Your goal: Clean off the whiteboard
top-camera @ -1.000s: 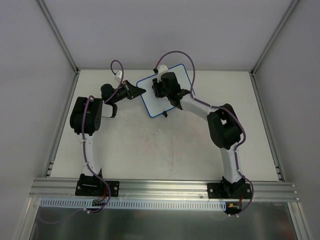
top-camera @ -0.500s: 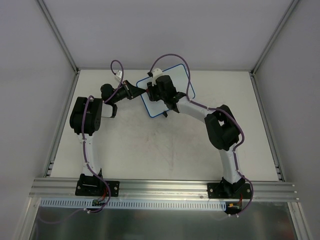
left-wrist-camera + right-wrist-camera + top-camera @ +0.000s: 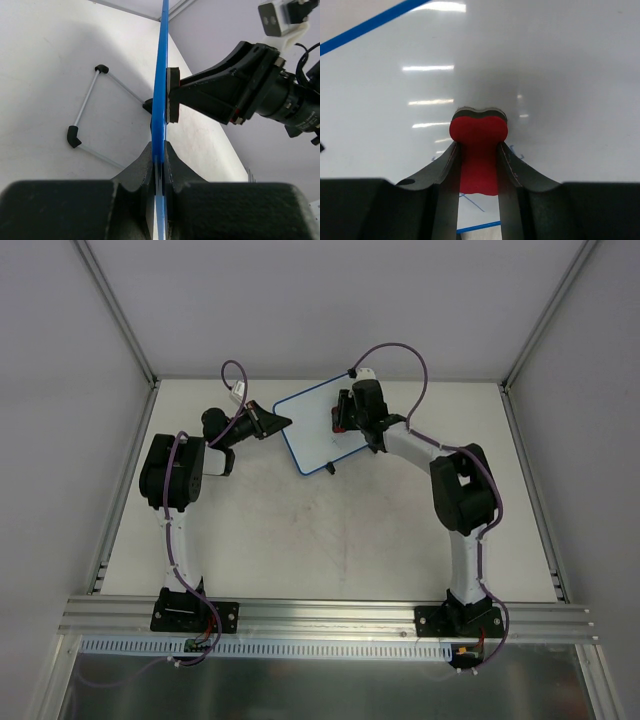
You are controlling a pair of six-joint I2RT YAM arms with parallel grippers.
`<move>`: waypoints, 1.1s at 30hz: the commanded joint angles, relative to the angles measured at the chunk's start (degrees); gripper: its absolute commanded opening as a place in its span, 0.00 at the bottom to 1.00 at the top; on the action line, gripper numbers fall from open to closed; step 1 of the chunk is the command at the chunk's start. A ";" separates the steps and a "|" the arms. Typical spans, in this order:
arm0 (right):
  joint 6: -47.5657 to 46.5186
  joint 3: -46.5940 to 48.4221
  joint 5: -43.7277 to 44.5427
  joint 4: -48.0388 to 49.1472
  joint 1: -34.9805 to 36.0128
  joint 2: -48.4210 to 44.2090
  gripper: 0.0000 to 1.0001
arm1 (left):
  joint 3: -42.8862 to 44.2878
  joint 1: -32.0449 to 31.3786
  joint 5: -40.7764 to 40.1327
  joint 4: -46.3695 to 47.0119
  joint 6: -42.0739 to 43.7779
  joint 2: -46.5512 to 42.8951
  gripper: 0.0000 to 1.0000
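right wrist shows the right gripper [image 3: 479, 146] pinching the red eraser [image 3: 479, 131] against the whiteboard [image 3: 550, 60], left gripper [image 3: 159, 152] clamped on its edge; i'd press evenly across the faint marks [image 3: 518, 156].

One whiteboard [image 3: 310, 432], one red eraser [image 3: 478, 134], two arms [image 3: 172, 472] [image 3: 462, 495]

From above, the right gripper [image 3: 346, 420] covers the whiteboard's [image 3: 310, 430] right part and all but a red sliver of the eraser [image 3: 338, 426]. The left wrist camera meets the board edge-on, its face unseen. In the right wrist view, 2 fingers [image 3: 447, 170] hide part of faint blue marks [image 3: 470, 199], too blurred to read.
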 commanded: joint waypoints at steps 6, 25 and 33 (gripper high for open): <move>10.86 -5.14 5.01 -5.53 -7.23 0.20 0.00 | -0.98 -0.65 2.87 11.19 3.29 -4.56 0.00; 13.52 -6.91 9.41 -3.17 -2.85 -1.12 0.00 | -0.98 -0.65 3.13 11.37 3.20 -4.65 0.00; 6.75 -4.00 6.42 0.53 4.88 -0.41 0.00 | -0.80 -0.65 3.22 11.71 2.85 -4.12 0.00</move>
